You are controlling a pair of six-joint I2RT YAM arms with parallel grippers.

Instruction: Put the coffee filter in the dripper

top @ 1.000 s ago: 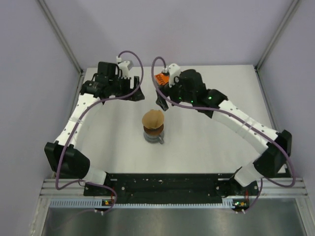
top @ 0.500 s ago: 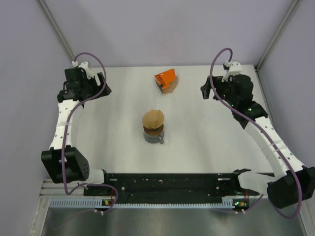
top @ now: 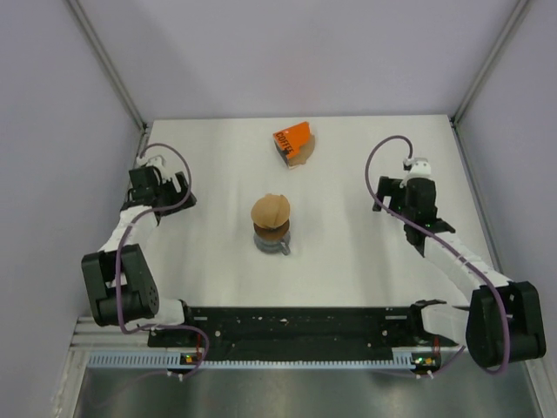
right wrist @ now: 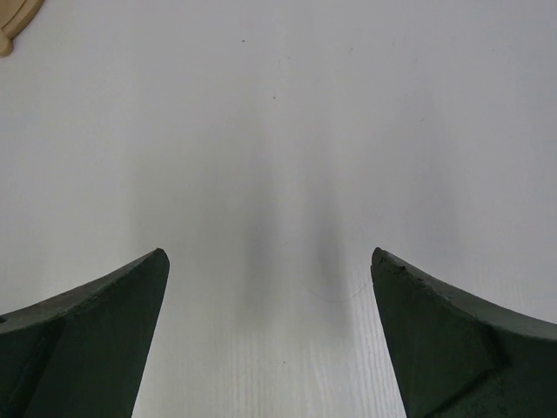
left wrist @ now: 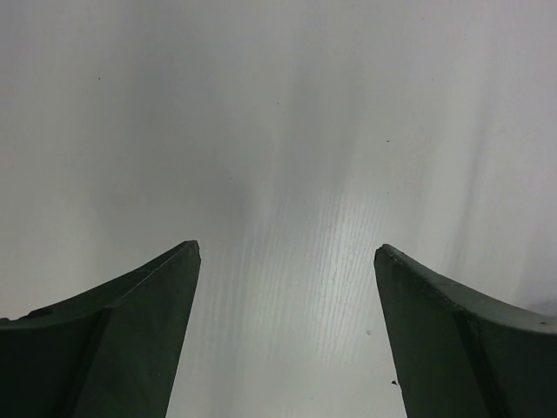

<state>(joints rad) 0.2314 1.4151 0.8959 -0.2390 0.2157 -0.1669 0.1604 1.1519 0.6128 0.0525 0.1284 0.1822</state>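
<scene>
The tan coffee filter point(top: 271, 211) lies rounded and creased on top of a small stack at the table's middle. Under it show a dark brown ring point(top: 271, 230) and a grey pitcher point(top: 273, 243) with a handle. The dripper is hidden beneath the filter. My left gripper point(top: 184, 192) point(left wrist: 287, 251) hangs open over bare table at the left, well away from the stack. My right gripper point(top: 382, 197) point(right wrist: 270, 254) hangs open over bare table at the right, equally far off. Nothing is between either pair of fingers.
An orange box point(top: 292, 139) with a tan piece beside it lies at the back centre. A tan edge point(right wrist: 10, 26) peeks into the right wrist view's top left corner. Walls enclose the white table point(top: 348, 261) on three sides.
Both arms have pulled back from the table's back centre to its left and right sides, uncovering the orange box. Both grippers opened a little wider. The filter has stayed on the stack.
</scene>
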